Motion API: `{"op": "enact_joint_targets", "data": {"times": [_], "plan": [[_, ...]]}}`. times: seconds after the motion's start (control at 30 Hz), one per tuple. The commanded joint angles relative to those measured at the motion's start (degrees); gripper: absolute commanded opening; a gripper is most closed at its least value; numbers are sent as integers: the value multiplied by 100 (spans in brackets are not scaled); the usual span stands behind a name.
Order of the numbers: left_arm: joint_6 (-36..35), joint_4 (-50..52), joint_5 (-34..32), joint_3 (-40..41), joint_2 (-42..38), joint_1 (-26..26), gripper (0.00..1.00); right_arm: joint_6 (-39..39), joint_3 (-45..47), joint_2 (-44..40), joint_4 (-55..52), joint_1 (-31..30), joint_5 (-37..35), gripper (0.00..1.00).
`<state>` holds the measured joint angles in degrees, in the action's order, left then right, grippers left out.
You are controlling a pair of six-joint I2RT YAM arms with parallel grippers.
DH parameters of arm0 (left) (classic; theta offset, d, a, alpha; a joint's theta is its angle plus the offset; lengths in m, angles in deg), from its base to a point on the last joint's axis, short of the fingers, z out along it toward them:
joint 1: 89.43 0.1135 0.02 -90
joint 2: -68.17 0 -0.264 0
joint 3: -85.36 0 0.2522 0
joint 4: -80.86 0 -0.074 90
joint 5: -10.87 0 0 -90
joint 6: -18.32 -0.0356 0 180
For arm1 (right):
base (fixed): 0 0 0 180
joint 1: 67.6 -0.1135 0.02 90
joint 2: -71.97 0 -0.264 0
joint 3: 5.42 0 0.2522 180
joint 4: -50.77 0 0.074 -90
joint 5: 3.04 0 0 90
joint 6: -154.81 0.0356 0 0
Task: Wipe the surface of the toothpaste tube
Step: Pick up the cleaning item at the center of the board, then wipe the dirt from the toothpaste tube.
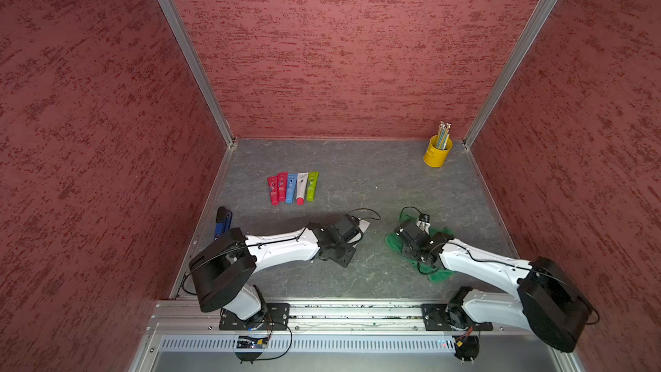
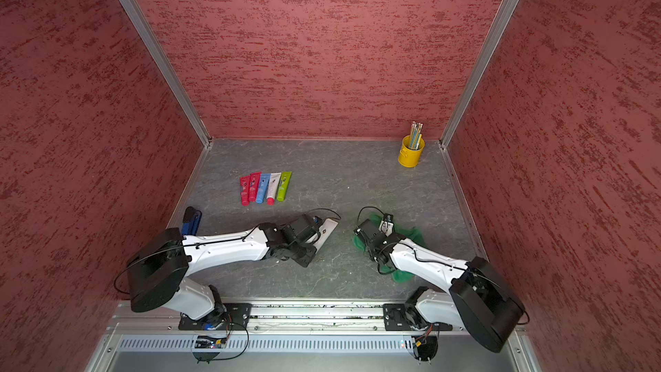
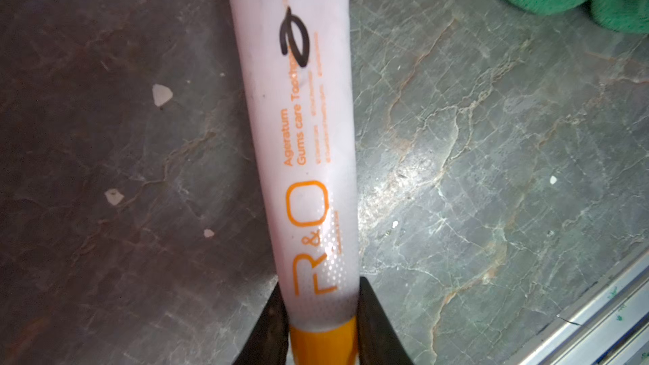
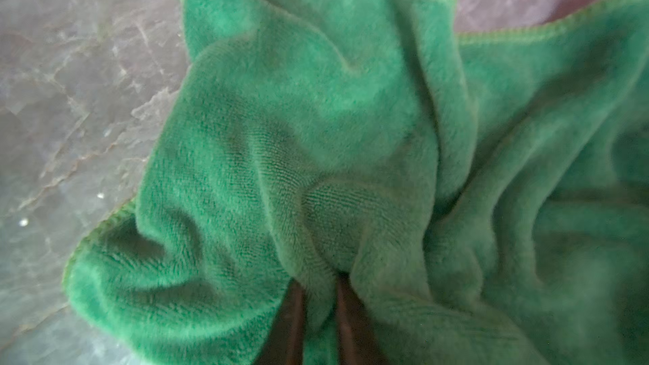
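Observation:
My left gripper (image 3: 321,298) is shut on a white toothpaste tube (image 3: 302,128), with its two black fingers on either side just above the orange cap. The tube has orange lettering and a black pen scribble. In both top views it sticks out past the left wrist (image 1: 364,227) (image 2: 327,230), low over the table. My right gripper (image 4: 318,287) is shut on a fold of a crumpled green cloth (image 4: 316,117). That cloth lies on the table under the right wrist (image 1: 438,273) (image 2: 415,236), a short way to the right of the tube.
A row of several coloured tubes (image 1: 293,187) lies further back on the left. A yellow cup of pencils (image 1: 437,152) stands at the back right corner. A blue and black object (image 1: 222,221) lies by the left wall. Red walls enclose the grey stone-patterned table (image 1: 375,180).

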<state>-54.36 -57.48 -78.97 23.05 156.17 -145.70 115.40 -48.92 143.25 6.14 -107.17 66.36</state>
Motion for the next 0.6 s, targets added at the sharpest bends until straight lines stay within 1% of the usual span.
{"op": "enact_joint_targets", "data": {"times": [0.0,0.13,0.2,0.3,0.4,0.43,0.47,0.53,0.57], "plan": [[-91,-265,171,41,-135,37,21,-274,-216,-85,451,-33,47,0],[-190,-270,271,-10,-66,63,21,-951,-748,-666,752,-8,306,0],[-261,-310,424,-5,-57,90,22,-1292,-1158,-758,825,23,416,0],[-321,-326,525,-15,-48,132,22,-1818,-1832,-572,953,81,673,0],[-317,-263,486,-70,12,158,28,-2138,-2268,-158,1283,99,1030,0],[-296,-234,439,-90,44,151,34,-2203,-2314,2,1445,102,1213,0],[-282,-203,400,-114,75,146,42,-2226,-2316,147,1600,100,1363,0],[-258,-134,321,-145,127,143,62,-2214,-2160,432,2001,99,1629,0],[-248,-100,281,-154,148,135,68,-2181,-2051,547,2177,105,1711,0]]}}
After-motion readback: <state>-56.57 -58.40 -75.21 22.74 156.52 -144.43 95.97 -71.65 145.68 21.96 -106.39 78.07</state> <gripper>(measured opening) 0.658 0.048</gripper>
